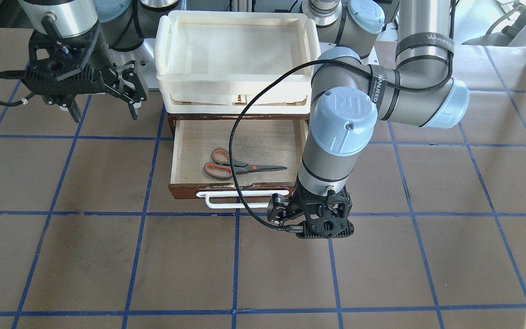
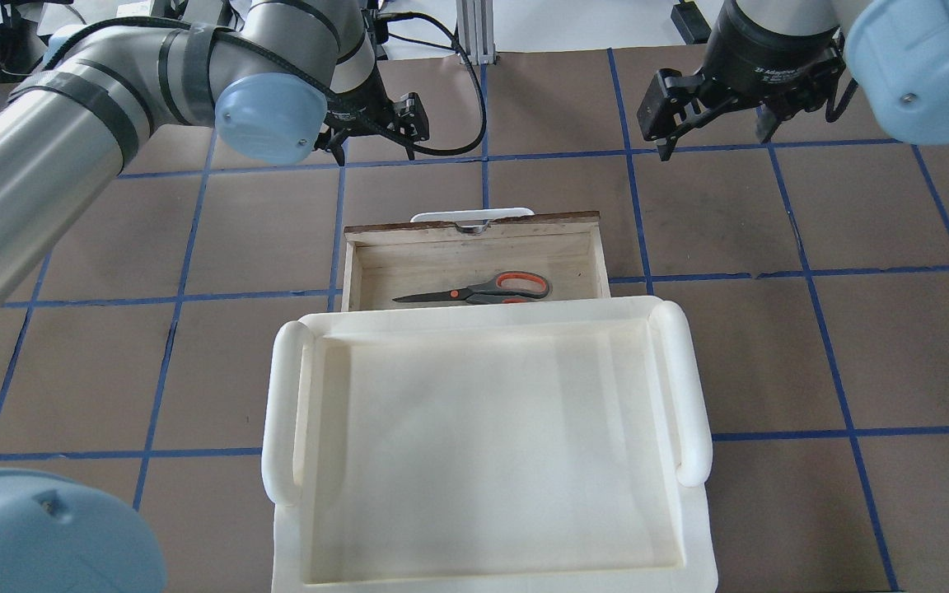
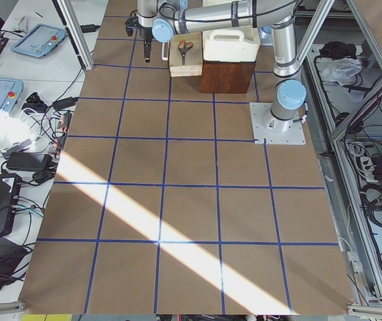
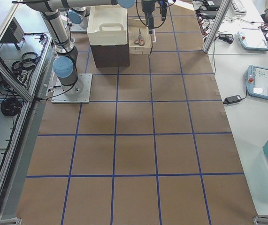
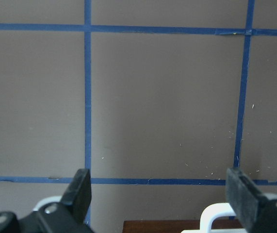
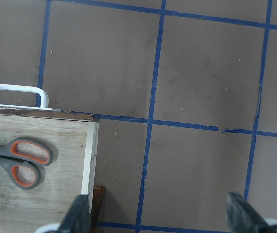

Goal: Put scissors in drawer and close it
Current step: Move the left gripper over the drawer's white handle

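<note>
The scissors (image 1: pixel 240 167), with orange-red and grey handles, lie flat inside the open wooden drawer (image 1: pixel 185 192). They also show in the overhead view (image 2: pixel 483 288) and the right wrist view (image 6: pixel 19 160). The drawer's white bar handle (image 1: pixel 226 204) faces away from the robot. My left gripper (image 1: pixel 311 223) is open and empty, pointing down just beyond the handle's end; the left wrist view shows its fingers (image 5: pixel 82 191) spread above the handle (image 5: pixel 216 213). My right gripper (image 1: pixel 104 114) is open and empty, hanging off to the drawer's side (image 6: pixel 87 160).
A large white plastic tray (image 1: pixel 162 50) sits on the cabinet above the drawer and overhangs the drawer's rear part (image 2: pixel 285 412). Brown table surface with blue tape grid lines (image 1: pixel 235 256) surrounds the cabinet. The left arm's black cable (image 1: pixel 233 137) loops over the drawer.
</note>
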Robot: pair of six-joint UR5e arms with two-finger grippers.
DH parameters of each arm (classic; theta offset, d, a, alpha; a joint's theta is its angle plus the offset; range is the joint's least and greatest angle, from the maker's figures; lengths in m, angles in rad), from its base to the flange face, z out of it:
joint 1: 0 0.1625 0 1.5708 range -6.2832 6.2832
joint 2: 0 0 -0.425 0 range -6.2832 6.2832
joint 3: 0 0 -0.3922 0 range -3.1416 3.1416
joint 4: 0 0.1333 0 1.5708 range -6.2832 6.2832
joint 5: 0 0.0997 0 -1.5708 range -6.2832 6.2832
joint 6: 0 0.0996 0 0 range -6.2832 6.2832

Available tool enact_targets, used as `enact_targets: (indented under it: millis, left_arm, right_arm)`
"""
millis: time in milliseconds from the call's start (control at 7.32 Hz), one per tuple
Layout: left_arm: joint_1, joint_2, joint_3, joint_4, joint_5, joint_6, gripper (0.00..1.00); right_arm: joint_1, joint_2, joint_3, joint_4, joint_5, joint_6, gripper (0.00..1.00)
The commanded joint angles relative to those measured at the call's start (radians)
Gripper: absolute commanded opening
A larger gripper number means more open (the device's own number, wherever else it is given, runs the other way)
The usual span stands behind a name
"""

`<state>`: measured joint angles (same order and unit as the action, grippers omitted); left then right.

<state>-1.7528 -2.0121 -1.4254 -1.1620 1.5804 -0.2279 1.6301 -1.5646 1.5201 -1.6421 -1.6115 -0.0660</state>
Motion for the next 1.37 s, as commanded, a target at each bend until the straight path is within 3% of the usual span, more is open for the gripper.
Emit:
enact_targets:
  millis: [0, 410, 683, 1230]
  left_arm:
    - [-0.06, -0.054, 0.016, 0.016, 0.001, -0.054, 1.0]
    - [-0.099, -0.102, 0.019, -0.008, 0.003, -0.094, 1.0]
    - [-0.105, -0.102, 0.019, -0.112, 0.003, -0.105, 1.0]
    - [-0.112, -0.07, 0.02, -0.198, -0.023, -0.12, 1.0]
  right_arm:
    - [0.001, 0.0, 0.005, -0.001, 0.001, 0.0, 1.0]
    - [0.001, 0.001, 0.006, 0.002, 0.001, -0.003, 1.0]
    - [-0.001, 0.0, 0.015, 0.001, 0.002, -0.006, 1.0]
    - [-0.001, 0.0, 0.02, -0.002, 0.007, -0.008, 1.0]
